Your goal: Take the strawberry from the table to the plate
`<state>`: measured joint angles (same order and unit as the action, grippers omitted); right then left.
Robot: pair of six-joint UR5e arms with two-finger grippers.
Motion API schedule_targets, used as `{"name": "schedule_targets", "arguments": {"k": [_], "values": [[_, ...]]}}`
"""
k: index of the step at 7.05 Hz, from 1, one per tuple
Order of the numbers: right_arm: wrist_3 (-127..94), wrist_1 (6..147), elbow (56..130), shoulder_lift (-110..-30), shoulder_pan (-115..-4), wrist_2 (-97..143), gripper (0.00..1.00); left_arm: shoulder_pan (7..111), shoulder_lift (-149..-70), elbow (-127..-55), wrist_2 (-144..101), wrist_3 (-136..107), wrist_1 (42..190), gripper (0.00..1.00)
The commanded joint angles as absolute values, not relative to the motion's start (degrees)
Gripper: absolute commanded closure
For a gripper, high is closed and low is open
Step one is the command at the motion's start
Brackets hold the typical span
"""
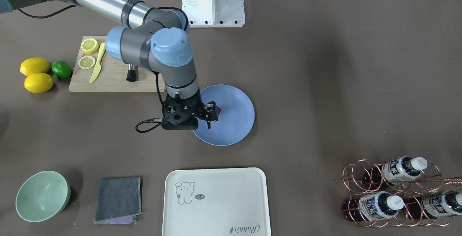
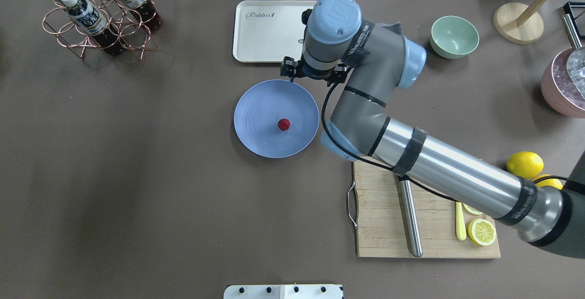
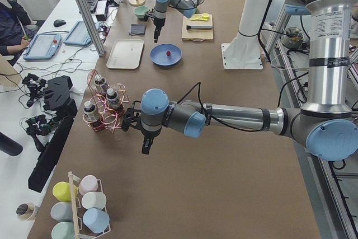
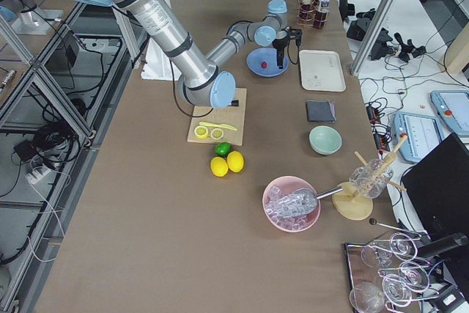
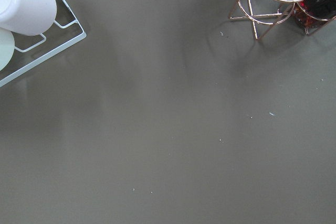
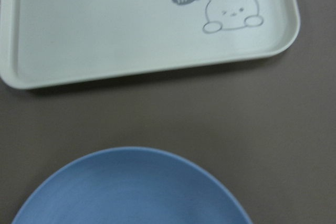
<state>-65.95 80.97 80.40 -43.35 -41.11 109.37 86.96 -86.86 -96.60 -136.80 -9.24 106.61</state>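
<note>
The dark-red strawberry (image 2: 284, 124) lies free near the middle of the periwinkle-blue plate (image 2: 258, 125) on the grey-brown table (image 2: 137, 175). My right gripper (image 1: 209, 114) hangs above the plate's edge on the tray side, clear of the fruit, and its fingers look open with nothing in them. In the front-facing view the strawberry (image 1: 219, 110) peeks out from behind those fingers over the plate (image 1: 234, 127). The right wrist view holds only the plate's rim (image 6: 131, 182) and the tray. Only the left-side view shows my left gripper (image 3: 145, 149), far from the plate, and whether it is open or shut I cannot tell.
A cream tray (image 2: 265, 34) lies just beyond the plate. The wooden cutting board (image 2: 384, 230) with a knife and lemon slices sits under my right arm. Lemons (image 1: 36, 73), a mint bowl (image 1: 41, 196), a grey cloth (image 1: 119, 200) and a copper bottle rack (image 2: 98, 20) stand around.
</note>
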Motion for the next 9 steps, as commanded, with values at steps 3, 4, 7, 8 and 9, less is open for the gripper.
{"name": "schedule_targets", "arguments": {"k": [3, 4, 7, 8, 9], "values": [[-25.8, 98.9, 98.9, -62.1, -64.0, 122.3, 0.00, 88.3, -87.0, -96.3, -136.8, -9.2, 104.9, 0.03], [-15.9, 100.7, 100.3, -66.6, -68.7, 123.0, 0.00, 88.7, -87.1, -96.3, -136.8, -9.2, 104.9, 0.03], [10.7, 100.5, 97.4, -78.9, -83.7, 127.9, 0.00, 88.5, -87.1, -96.2, -137.2, -8.1, 104.9, 0.02], [18.2, 99.4, 92.7, -80.7, -87.4, 129.0, 0.00, 88.4, -87.5, -96.4, -137.3, -7.9, 102.4, 0.02], [22.8, 97.4, 88.4, -81.6, -91.2, 129.5, 0.00, 88.4, -87.2, -96.3, -136.9, -7.9, 101.3, 0.02]]}}
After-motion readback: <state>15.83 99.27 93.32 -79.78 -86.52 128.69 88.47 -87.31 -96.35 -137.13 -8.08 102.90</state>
